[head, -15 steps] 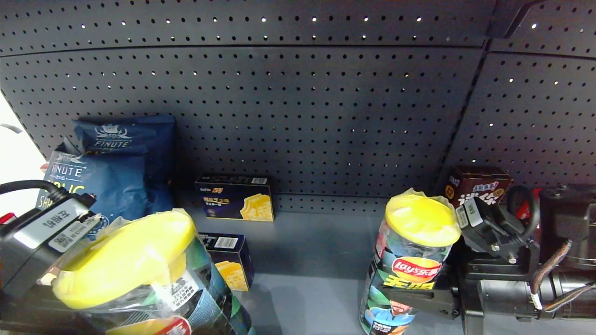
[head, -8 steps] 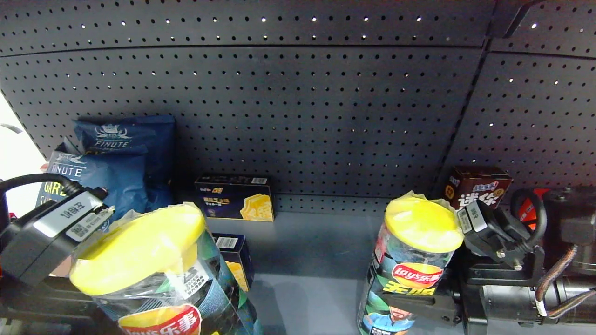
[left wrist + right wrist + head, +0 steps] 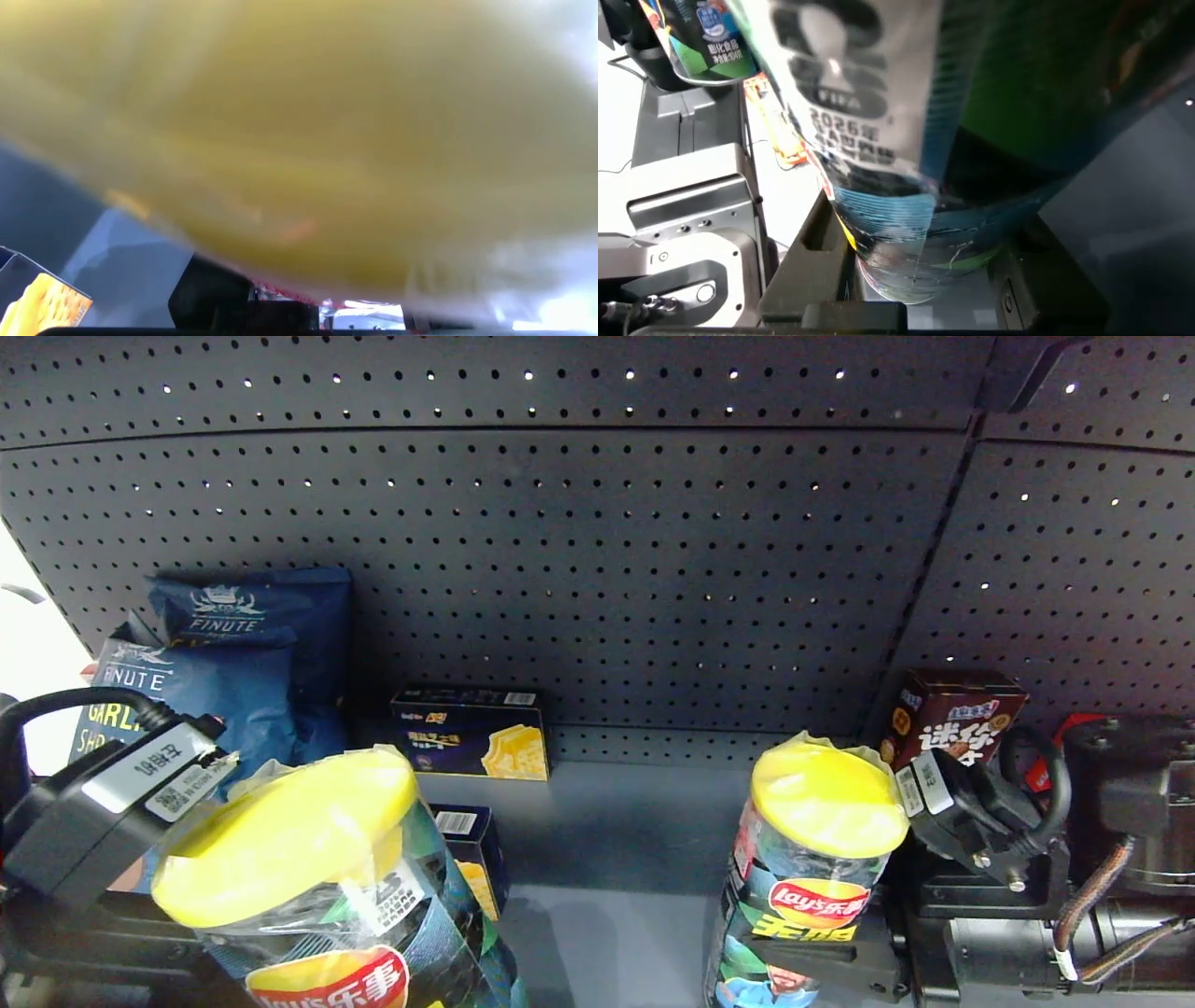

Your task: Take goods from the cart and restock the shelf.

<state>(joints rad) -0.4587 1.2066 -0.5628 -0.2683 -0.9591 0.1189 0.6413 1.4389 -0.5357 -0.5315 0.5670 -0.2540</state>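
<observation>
Two chips cans with yellow lids are held over the grey shelf (image 3: 616,840). The left can (image 3: 308,887) is tilted at the front left, with my left gripper (image 3: 280,980) shut on its body low down; its fingers are hidden. In the left wrist view the can's yellow lid (image 3: 308,140) is close up. The right can (image 3: 808,877) stands nearly upright at the front right. My right gripper (image 3: 794,963) is shut on its lower body, one finger (image 3: 831,959) across the label. The right wrist view has that can (image 3: 906,140) clamped in the right gripper (image 3: 906,299).
Two blue snack bags (image 3: 233,663) stand at the shelf's back left. A dark blue box (image 3: 471,733) sits at the back middle, another (image 3: 471,859) in front of it, beside the left can. A brown box (image 3: 952,714) stands back right. A pegboard wall (image 3: 607,569) closes the back.
The left can has moved up and to the right, in front of the nearer blue box. The right can has shifted a little left and lower.
</observation>
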